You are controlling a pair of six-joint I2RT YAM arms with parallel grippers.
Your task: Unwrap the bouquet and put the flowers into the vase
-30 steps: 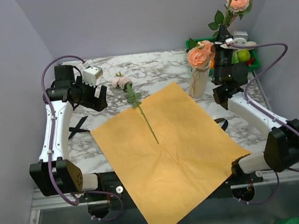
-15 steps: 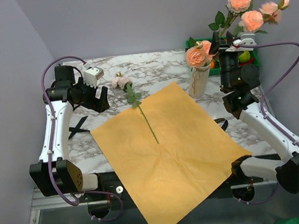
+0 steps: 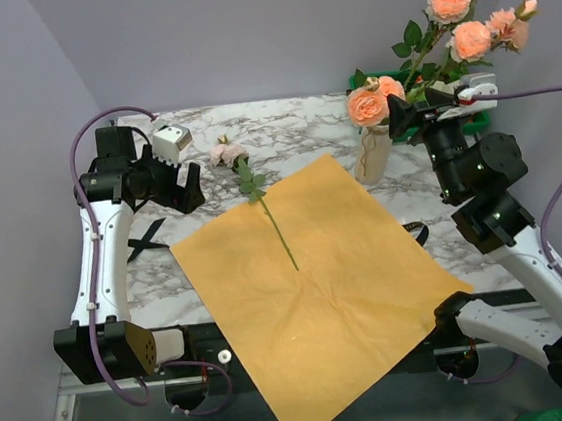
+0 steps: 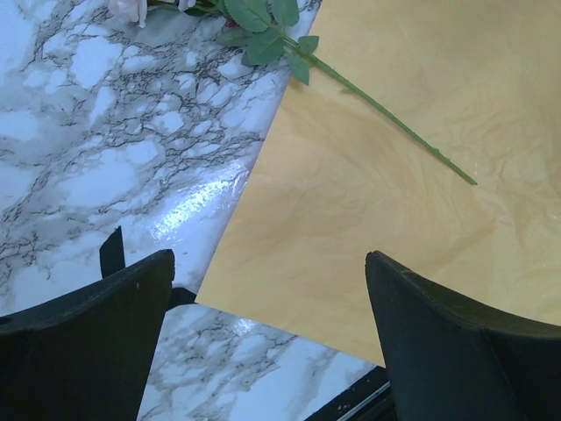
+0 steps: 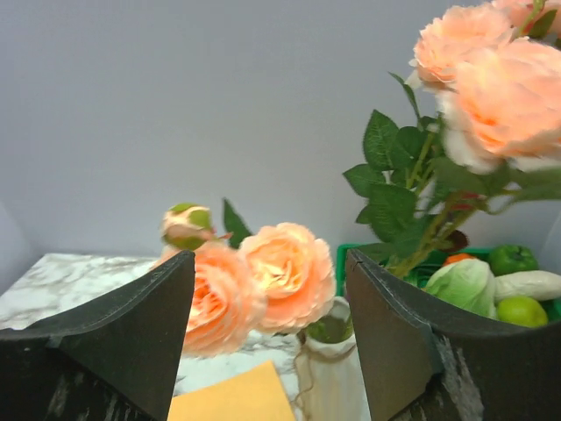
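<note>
1. The marble tabletop (image 3: 303, 128) carries everything; both arm bases sit at its near edge.
2. An orange paper (image 3: 319, 287) lies unwrapped and flat across the middle. Its near corner hangs over the near edge.
3. The right claw (image 3: 402, 117) is raised at the far right, just beside the top of the vase. In the right wrist view its jaws stand apart with nothing between them, framing the vase and blooms.
4. The left claw (image 4: 267, 342) hovers over the left of the tabletop, near the paper's left edge. Its jaws are spread wide and hold nothing.
5. A tall spray (image 3: 461, 11) of peach roses with green leaves rises up and to the right above the right claw. Its lower stems are hidden behind the claw, so their seat in the vase cannot be told.
6. The cream vase (image 3: 373, 156) stands upright at the far right, just beyond the paper's far corner.
7. Two peach roses (image 3: 370, 104) and a bud sit at the vase rim.
8. Vegetables (image 5: 465, 285) lie behind the vase at the far right.
9. One pale rose (image 3: 227, 153) lies on the tabletop at far left-centre, its stem running near onto the paper.
10. A black ribbon (image 3: 143, 240) lies on the tabletop at the left, under the left arm.
</note>
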